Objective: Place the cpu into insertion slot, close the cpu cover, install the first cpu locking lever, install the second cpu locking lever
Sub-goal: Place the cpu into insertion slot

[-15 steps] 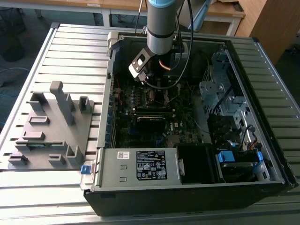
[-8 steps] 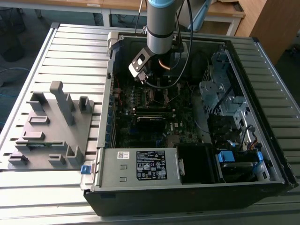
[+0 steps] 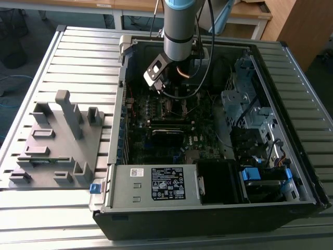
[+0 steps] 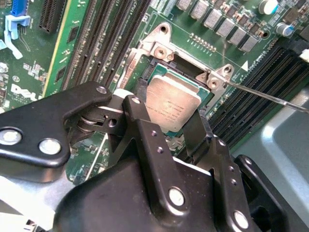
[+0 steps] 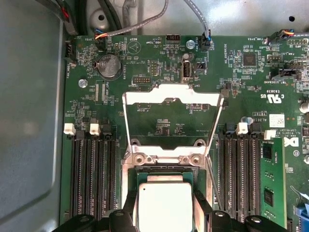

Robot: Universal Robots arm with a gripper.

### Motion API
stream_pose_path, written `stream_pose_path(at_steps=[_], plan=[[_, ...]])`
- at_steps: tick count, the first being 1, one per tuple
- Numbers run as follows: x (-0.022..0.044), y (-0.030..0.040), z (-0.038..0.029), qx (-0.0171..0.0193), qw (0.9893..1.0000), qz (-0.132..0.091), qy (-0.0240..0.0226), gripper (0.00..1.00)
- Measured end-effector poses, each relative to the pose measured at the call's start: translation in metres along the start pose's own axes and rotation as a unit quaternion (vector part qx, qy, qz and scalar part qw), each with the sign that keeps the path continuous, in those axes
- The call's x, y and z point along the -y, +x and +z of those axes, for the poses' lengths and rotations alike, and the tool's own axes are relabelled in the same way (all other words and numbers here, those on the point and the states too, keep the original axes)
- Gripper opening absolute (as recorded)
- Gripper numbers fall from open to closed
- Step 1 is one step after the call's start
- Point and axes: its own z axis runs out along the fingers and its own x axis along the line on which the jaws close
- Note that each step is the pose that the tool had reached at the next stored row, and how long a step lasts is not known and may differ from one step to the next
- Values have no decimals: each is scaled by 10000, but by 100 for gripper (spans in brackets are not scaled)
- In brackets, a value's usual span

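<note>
The cpu, a small square chip with a dull silver top, lies level over the insertion slot, whose black edge and silvery rim show along one side. My gripper straddles the chip, with a black finger pressed against each of two opposite edges. The cpu cover, a thin silvery frame with a large cut-out, stands swung open behind the slot. A thin wire locking lever sticks out unlatched beside the slot. In the exterior view the gripper reaches down into the open computer case.
Long black memory slots flank the socket on both sides. The case walls, a drive cage and the power supply enclose the green motherboard. A grey fixture block sits on the slatted table at the exterior view's left.
</note>
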Motion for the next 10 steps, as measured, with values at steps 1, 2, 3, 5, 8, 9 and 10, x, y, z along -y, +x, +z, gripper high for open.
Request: stream_pose_path(at_steps=[1,2,3,5,8,9,10], plan=[[-1,0,1,0,10000,2,0,54],[-2,0,1,0,10000,2,0,54],[-2,-1,3,0,10000,2,0,54],[-2,-1,4,0,10000,2,0,54],[-3,-7,4,-1,10000,1,-1,54],[-2,-7,4,-1,10000,1,-1,54],[-2,-7,4,-1,10000,2,-1,54]])
